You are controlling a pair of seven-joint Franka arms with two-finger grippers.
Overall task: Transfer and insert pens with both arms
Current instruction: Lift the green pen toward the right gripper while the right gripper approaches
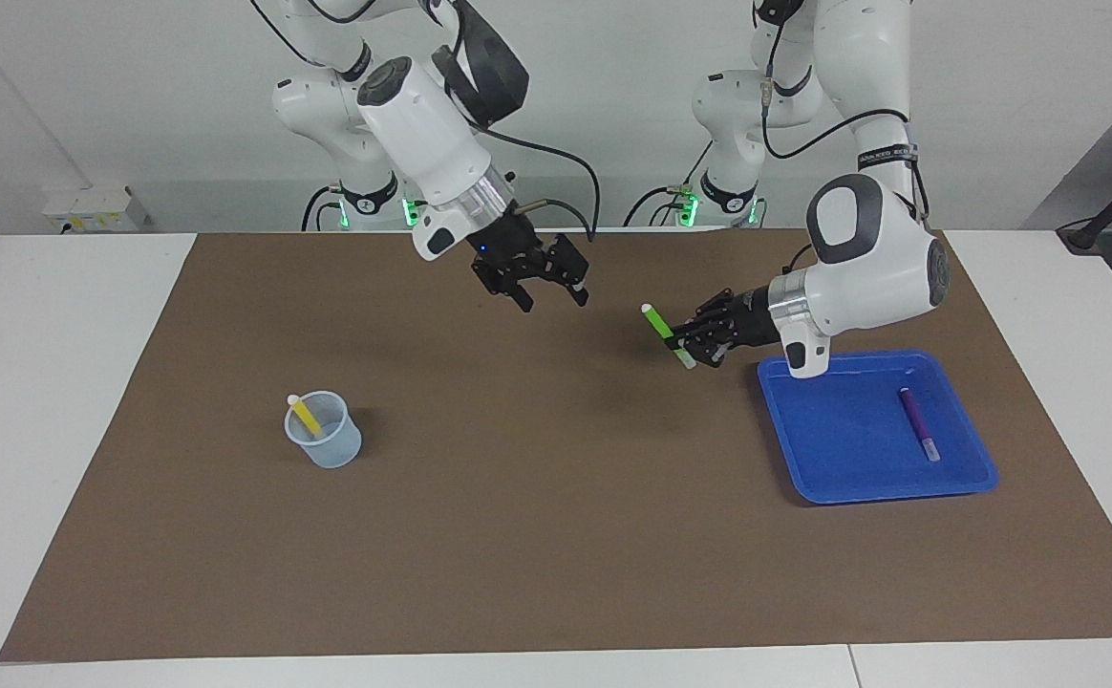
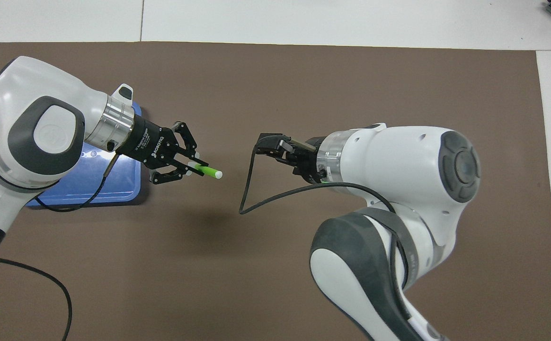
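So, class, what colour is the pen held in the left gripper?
Bright green pen with a whitish tip, clearest in the facing view.

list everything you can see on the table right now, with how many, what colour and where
green pen: one, bright green, held in the air over the brown mat
yellow pen: one, yellow, standing tilted in the cup
purple pen: one, purple, lying in the tray
cup: one, clear bluish, toward the right arm's end
tray: one, blue, toward the left arm's end
mat: one, brown, covering the table
left claw: black, shut on the green pen
right claw: black, open, over the mat
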